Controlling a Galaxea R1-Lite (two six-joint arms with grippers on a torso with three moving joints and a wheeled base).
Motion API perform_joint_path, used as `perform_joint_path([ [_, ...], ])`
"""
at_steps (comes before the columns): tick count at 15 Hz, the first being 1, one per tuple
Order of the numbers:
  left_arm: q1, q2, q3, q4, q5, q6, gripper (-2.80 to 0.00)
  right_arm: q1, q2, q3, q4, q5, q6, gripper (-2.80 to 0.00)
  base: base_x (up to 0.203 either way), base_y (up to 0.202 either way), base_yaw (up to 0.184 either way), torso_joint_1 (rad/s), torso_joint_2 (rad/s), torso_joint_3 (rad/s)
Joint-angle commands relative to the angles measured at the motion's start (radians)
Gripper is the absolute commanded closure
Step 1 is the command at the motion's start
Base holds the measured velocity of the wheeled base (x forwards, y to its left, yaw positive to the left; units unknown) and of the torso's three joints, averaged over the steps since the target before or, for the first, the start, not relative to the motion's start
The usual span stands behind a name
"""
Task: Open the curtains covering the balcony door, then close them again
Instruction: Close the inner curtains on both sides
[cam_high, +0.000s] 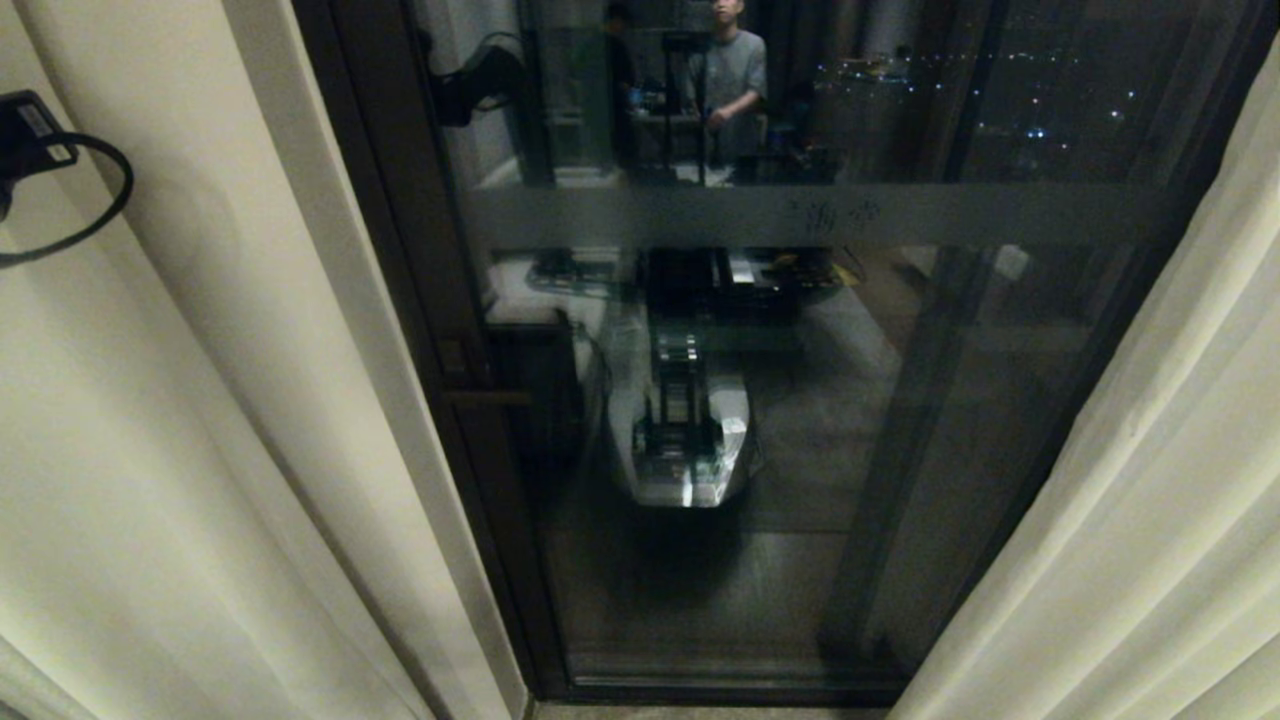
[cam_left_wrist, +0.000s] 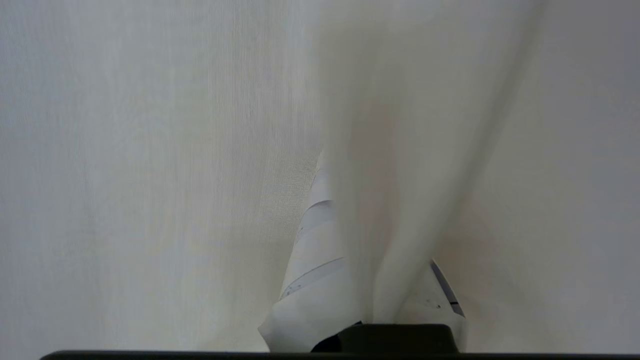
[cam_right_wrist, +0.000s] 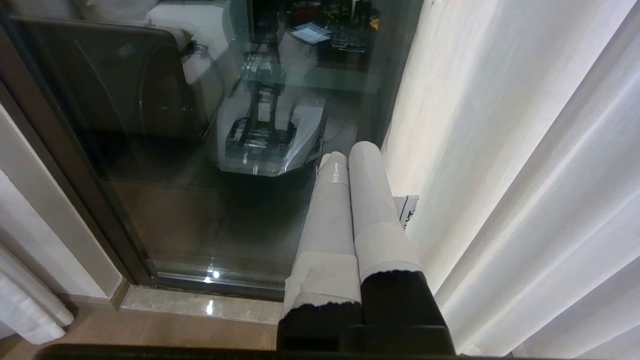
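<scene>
Showing only the left arm's cable at 9 o'clock, head view: curtains (cam_high: 200, 400) parted to both sides of balcony door (cam_high: 720, 400) | left wrist view: left gripper (cam_left_wrist: 370, 280) clamped on a curtain pleat rising toward 12 o'clock between its fingers | right wrist view: right gripper (cam_right_wrist: 350, 165) pressed together, empty, curtain just beside at 3 o'clock
</scene>
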Motion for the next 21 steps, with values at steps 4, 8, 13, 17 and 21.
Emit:
perform_joint_path([
  [4, -0.011, -0.039, 0.005, -0.004, -0.004, -0.001, 0.0, 0.0, 0.001, 0.0, 0.0, 0.001, 0.0, 0.0, 0.0, 0.0, 0.0, 0.0, 0.0, 0.0],
  [8, -0.026, -0.087, 0.03, -0.001, -0.06, -0.002, 0.0, 0.0, 0.001, 0.0, -0.001, 0.001, -0.001, 0.0, 0.0, 0.0, 0.0, 0.0, 0.0, 0.0],
  [13, -0.112, -0.142, 0.089, -0.003, -0.082, -0.008, 0.0, 0.0, 0.001, 0.0, -0.001, 0.001, -0.001, 0.0, 0.0, 0.0, 0.0, 0.0, 0.0, 0.0],
  [17, -0.218, -0.159, 0.092, -0.004, -0.083, -0.01, 0.0, 0.0, 0.001, 0.0, -0.001, 0.001, -0.001, 0.0, 0.0, 0.0, 0.0, 0.0, 0.0, 0.0],
  [21, -0.296, -0.181, 0.108, -0.002, -0.09, -0.01, 0.0, 0.0, 0.001, 0.0, 0.0, 0.001, 0.0, 0.0, 0.0, 0.0, 0.0, 0.0, 0.0, 0.0],
])
